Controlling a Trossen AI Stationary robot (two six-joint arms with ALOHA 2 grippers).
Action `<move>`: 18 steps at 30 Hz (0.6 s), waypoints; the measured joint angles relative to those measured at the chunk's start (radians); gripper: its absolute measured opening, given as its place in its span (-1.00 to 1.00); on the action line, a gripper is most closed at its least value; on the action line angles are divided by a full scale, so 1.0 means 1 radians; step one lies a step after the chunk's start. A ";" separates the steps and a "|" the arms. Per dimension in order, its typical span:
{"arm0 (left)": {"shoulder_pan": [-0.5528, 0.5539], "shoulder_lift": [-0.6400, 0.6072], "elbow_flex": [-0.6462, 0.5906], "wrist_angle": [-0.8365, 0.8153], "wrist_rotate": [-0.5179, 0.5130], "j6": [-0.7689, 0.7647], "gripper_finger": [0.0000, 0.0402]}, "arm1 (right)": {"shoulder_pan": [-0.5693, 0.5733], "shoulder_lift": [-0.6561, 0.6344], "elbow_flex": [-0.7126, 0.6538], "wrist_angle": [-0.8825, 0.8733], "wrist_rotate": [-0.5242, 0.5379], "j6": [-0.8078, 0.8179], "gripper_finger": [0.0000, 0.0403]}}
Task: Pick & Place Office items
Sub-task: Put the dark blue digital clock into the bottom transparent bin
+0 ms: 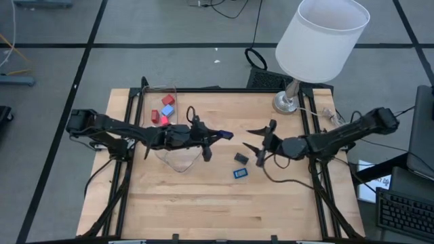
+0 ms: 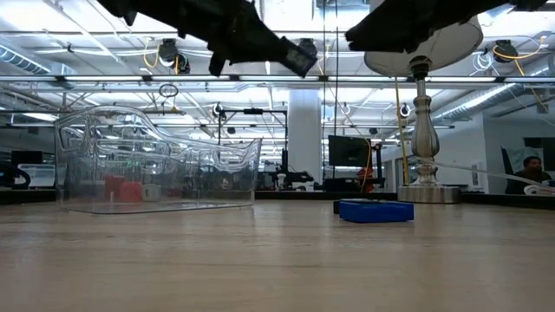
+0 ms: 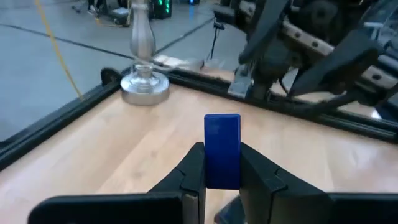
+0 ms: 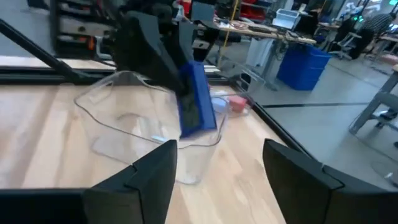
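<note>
Wooden tabletop (image 1: 203, 196): left gripper (image 1: 220, 135) is clamping a flat blue rectangle (image 3: 222, 150) midair, near the clear container (image 1: 173, 152) (red cubes inside); right gripper (image 1: 261, 146) is hanging open, empty. Next, I'd judge: carry it over the container, release

We saw a pale wooden table (image 1: 203, 203) in a black metal frame on a grey tiled floor (image 1: 54, 27). A white-shaded lamp (image 1: 323, 37) with a silver base stood at its far corner, and bright ceiling lights (image 2: 52, 17) lit the open workshop behind.

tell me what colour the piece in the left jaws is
Blue rectangle, clearest in the left wrist view.
</note>
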 joint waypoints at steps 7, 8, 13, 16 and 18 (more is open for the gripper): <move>-0.068 -0.073 -0.024 -0.045 -0.078 0.000 -0.70 | 0.030 -0.106 -0.052 -0.042 0.001 0.041 0.08; -0.078 -0.101 -0.047 -0.069 -0.099 0.000 -0.70 | 0.030 -0.115 -0.060 -0.039 0.002 0.041 0.07; -0.098 -0.222 -0.173 -0.051 -0.207 -0.052 -0.70 | 0.030 -0.145 -0.111 0.068 0.003 0.040 0.07; -0.077 -0.310 -0.264 -0.053 -0.264 -0.101 -0.70 | 0.030 -0.153 -0.145 0.131 0.003 0.023 0.07; -0.048 -0.367 -0.321 -0.089 -0.260 -0.129 -0.70 | 0.030 -0.153 -0.159 0.174 0.003 0.015 0.07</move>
